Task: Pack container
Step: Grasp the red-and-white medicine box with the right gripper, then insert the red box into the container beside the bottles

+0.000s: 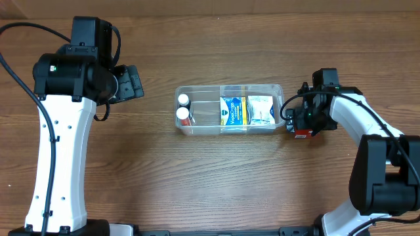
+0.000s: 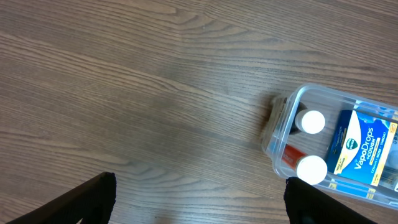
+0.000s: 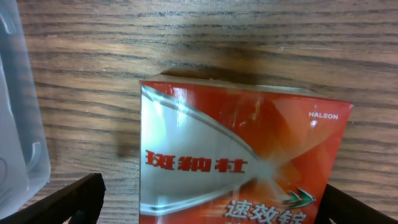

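The clear container (image 1: pixel 197 129) lies mid-table and holds two white-capped bottles (image 1: pixel 183 113), a blue VapoDrops box (image 1: pixel 232 110) and a white-green box (image 1: pixel 261 110). My right gripper (image 1: pixel 298 118) is just right of the container, open, with its fingers on either side of a red box (image 1: pixel 302 132) lying on the table. In the right wrist view the red box (image 3: pixel 242 155) sits between the open jaws (image 3: pixel 214 205), with a gap on its left side, and the container's wall (image 3: pixel 18 124) is at left. My left gripper (image 1: pixel 134 82) is open and empty, left of the container.
The left wrist view shows the open jaws (image 2: pixel 199 205) above bare wood, with the container's left end (image 2: pixel 280 124), both bottles (image 2: pixel 311 169) and the blue box (image 2: pixel 364 149) at right. Wooden table top surrounds the container on all sides.
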`<state>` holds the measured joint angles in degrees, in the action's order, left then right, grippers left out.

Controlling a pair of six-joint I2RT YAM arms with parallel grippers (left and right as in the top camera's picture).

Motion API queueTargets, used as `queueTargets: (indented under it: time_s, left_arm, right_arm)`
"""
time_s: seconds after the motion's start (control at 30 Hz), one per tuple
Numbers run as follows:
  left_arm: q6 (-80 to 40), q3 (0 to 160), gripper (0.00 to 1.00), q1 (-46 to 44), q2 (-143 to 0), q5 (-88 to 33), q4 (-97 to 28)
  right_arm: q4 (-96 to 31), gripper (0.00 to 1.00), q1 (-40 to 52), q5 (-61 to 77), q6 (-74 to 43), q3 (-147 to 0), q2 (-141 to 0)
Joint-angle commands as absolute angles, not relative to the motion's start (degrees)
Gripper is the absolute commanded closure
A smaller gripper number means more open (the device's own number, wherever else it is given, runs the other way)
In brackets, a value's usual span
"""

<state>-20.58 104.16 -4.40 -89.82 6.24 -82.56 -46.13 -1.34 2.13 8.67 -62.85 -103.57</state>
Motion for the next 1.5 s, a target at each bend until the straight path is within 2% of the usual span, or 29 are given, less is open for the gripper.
queueTargets:
  time_s: [0.0, 0.13, 0.37, 0.6, 1.1, 1.2, 1.3, 1.47]
  left_arm:
    - [-19.29, 103.92, 0.12, -4.51, -89.58, 6.13, -82.59]
    - [-19.29, 103.92, 0.12, -4.51, -89.58, 6.13, -82.61]
    - [-19.29, 103.92, 0.12, -4.51, -89.58, 6.15, -82.61]
    - [-19.29, 103.92, 0.12, -4.51, -89.56, 6.15, -82.61]
    - [-19.27, 103.92, 0.12, -4.51, -89.58, 6.15, -82.61]
    - [-19.27, 103.92, 0.12, -4.51, -89.58, 6.17, -82.59]
    - [-19.27, 103.92, 0.12, -4.51, -89.58, 6.15, -82.59]
    - [-19.29, 103.92, 0.12, -4.51, -89.58, 6.15, -82.59]
  right_arm:
    - [-45.69, 0.03, -0.86, 2.44, 8.80, -61.63, -103.70]
    - [-45.21, 0.14, -0.86, 0.47, 7.05, -61.10, -103.70]
    - [-44.88, 0.17, -0.93, -0.67, 5.69, -61.10, -103.70]
    - [-44.62, 0.31, -0.93, -1.43, 4.23, -61.10, -103.70]
    - [-44.66, 0.32, -0.91, -1.39, 4.21, -61.30, -103.61]
    - [-46.48, 0.32, -0.91, -1.41, 3.62, -63.31, -103.28]
    - [-48.82, 0.42, -0.91, -1.39, 2.72, -66.87, -101.69]
    - [-55.16, 0.39, -0.91, -1.41, 2.72, -76.36, -95.68]
